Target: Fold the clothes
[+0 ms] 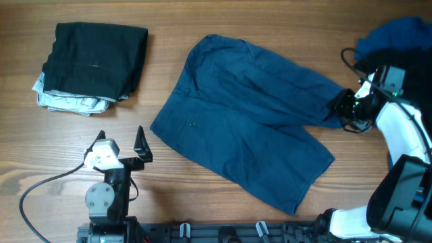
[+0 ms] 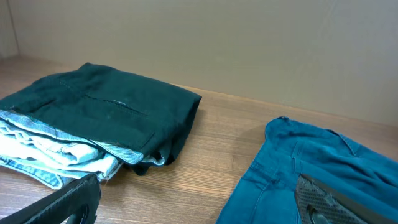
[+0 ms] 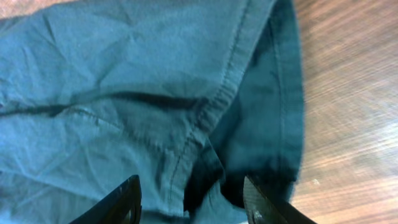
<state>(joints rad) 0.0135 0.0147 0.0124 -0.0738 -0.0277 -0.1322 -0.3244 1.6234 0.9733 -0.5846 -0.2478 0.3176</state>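
Roughly, the job looks part done. At the far-left corner of the tabletop (image 1: pixel 40 162) sits a finished pile: a black garment (image 1: pixel 94 57) folded into a neat rectangle on top of a pale garment (image 1: pixel 67 101), whose edges peek out beneath it on the near side. The navy shorts (image 1: pixel 243 121) are the piece in hand. They lie spread flat across the middle of the tabletop, waistband toward the far-left and both legs running toward the near-right, with no fold made in them yet. A blue garment (image 1: pixel 398 34) is heaped loosely at the far-right corner, so by my reckoning it waits its turn after the shorts. The right pincer (image 1: pixel 347 111) is down at the right edge of the tabletop, at the hem of the farther leg. In the right wrist view its jaws stand partly apart with the hem and a bunch of cloth between them, but I cannot tell whether they actually pinch the fabric or only straddle it. The left pincer (image 1: pixel 120 135) hangs near the near-left edge, released wide and empty, well apart from the shorts and from the pile. What is left, as I judge it: every fold of the shorts, stacking them, and then the whole of the blue piece.
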